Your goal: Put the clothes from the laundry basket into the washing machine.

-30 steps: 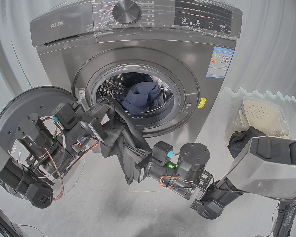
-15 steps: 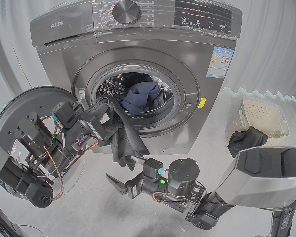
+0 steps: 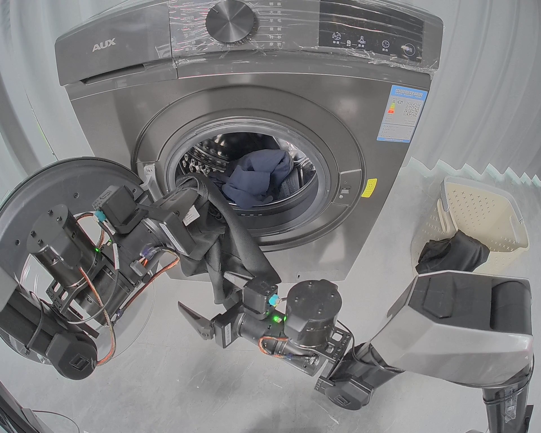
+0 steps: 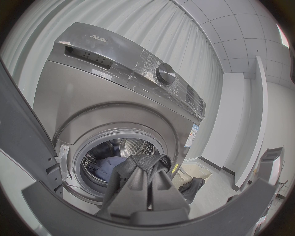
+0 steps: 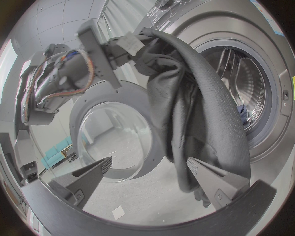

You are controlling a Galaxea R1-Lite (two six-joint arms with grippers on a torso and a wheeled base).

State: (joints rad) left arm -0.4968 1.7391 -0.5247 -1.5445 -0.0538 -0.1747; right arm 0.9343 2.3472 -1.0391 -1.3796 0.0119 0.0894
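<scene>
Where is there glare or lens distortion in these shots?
Head view: glare streaks on the clear plastic film over the grey washing machine's panel. Left wrist view: fisheye bows the white pleated curtain; corners go black. Right wrist view: same bulge, black corners; the steel drum wall gleams.

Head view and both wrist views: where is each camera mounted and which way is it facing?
Head view: on the head, facing forward and down at the washing machine; left end effector grips the dark garment at the drum, right end effector open below.
Left wrist view: on that wrist, facing the drum past its own end effector.
Right wrist view: on that wrist, facing the dark garment and door past its own end effector.
Shared: all show the dark garment and drum.
</scene>
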